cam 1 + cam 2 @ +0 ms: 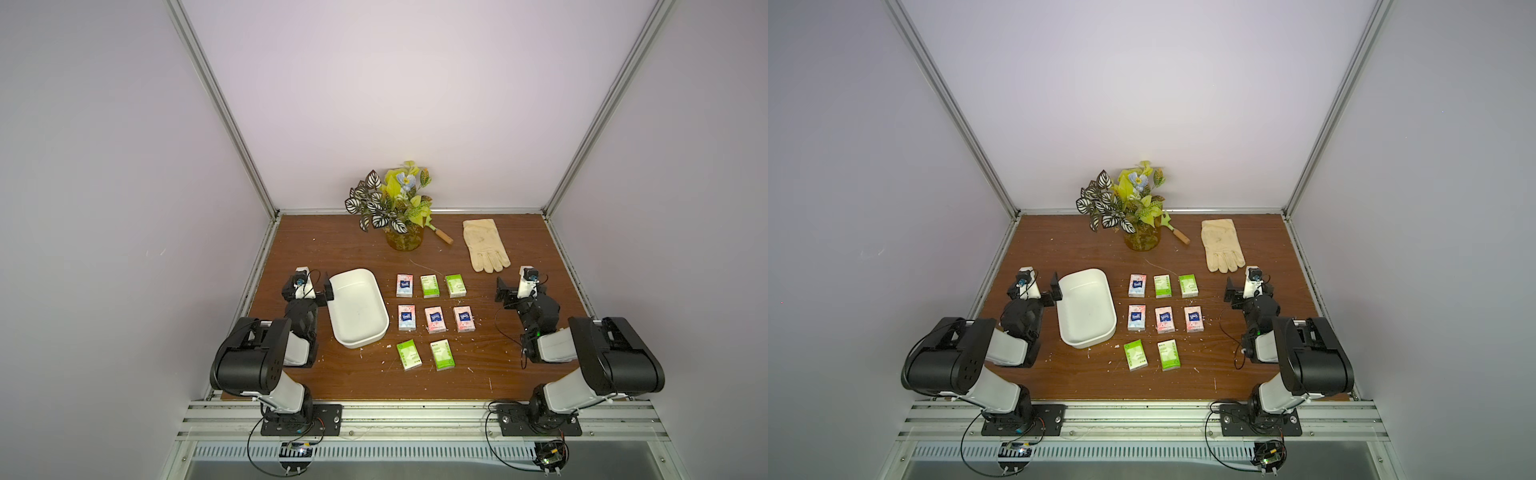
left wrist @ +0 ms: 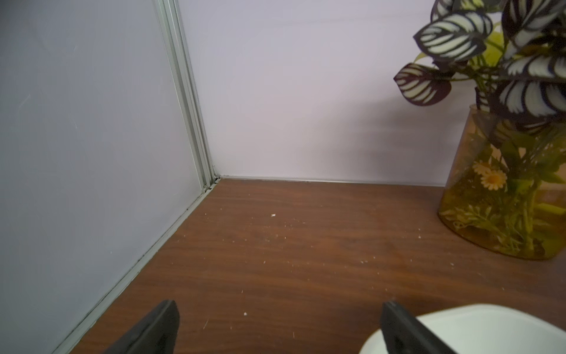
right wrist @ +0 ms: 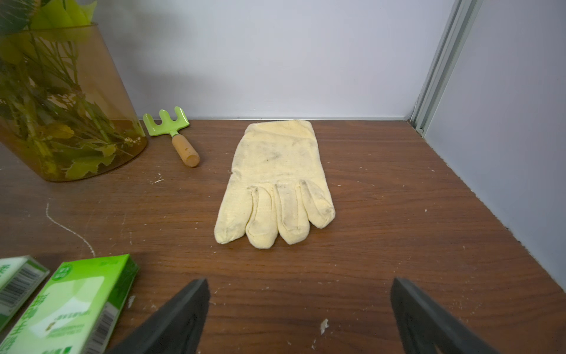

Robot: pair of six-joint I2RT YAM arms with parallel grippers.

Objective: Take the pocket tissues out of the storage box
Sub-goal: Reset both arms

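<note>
The storage box (image 1: 357,307) (image 1: 1086,307), a white shallow tub, lies on the brown table left of centre with nothing inside it. Several pocket tissues (image 1: 435,321) (image 1: 1164,320), green and pink packets, lie flat on the table in three rows right of the box. My left gripper (image 1: 308,286) (image 1: 1034,284) (image 2: 280,321) stands open at the box's far left corner, and one finger overlaps the box's rim (image 2: 490,331). My right gripper (image 1: 521,286) (image 1: 1248,286) (image 3: 298,306) is open over bare table right of the packets, with a green packet (image 3: 76,306) beside it.
An amber plant pot (image 1: 404,239) (image 2: 502,190) stands at the back centre with a small green rake (image 1: 442,235) (image 3: 174,135) beside it. A cream glove (image 1: 486,245) (image 3: 275,184) lies at the back right. Walls enclose the table on three sides.
</note>
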